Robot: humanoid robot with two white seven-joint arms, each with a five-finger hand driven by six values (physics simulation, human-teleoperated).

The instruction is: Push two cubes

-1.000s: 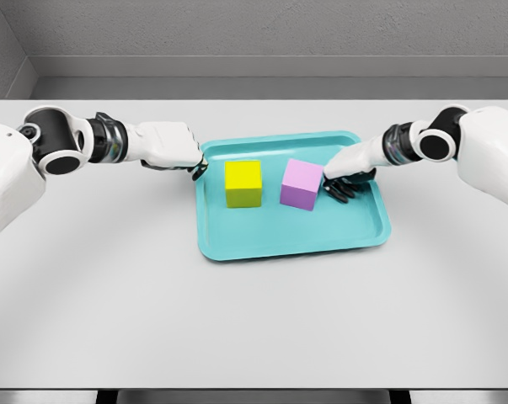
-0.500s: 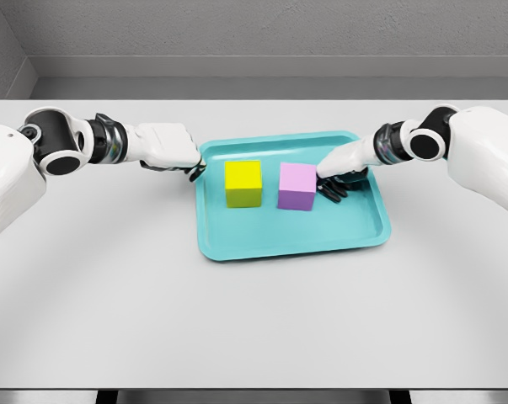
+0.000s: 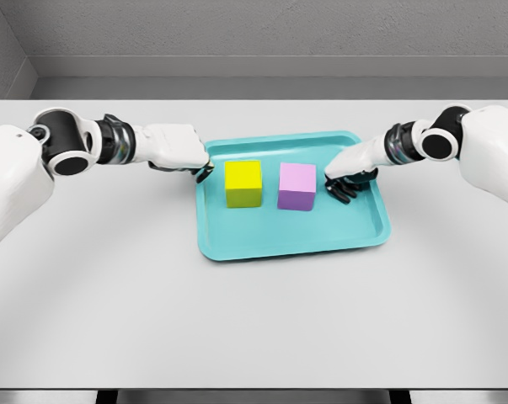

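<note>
A teal tray (image 3: pixel 237 246) sits near the middle of the grey counter (image 3: pixel 110 295), a little toward 1 o'clock from its centre. Inside it stand 2 cubes, side by side and apart, with a strip of bare tray floor between them: the yellow cube (image 3: pixel 243 183) at the 9 o'clock side and the pink cube (image 3: pixel 297 186) at the 3 o'clock side. Both rest flat on the tray floor in its far half, toward 12 o'clock.

The left hand (image 3: pixel 176 149) reaches in from 9 o'clock and hangs over the tray's left rim near the far left corner. Its dark fingers (image 3: pixel 203 172) are curled together and hold nothing — they sit just beside the yellow cube's left face, and contact cannot be told.

The right hand (image 3: pixel 352 164) comes in from 3 o'clock and is low inside the tray. Its fingers (image 3: pixel 341 190) are bent loosely downward, holding nothing, near the pink cube's right face with a narrow gap showing between them and the cube.
</note>
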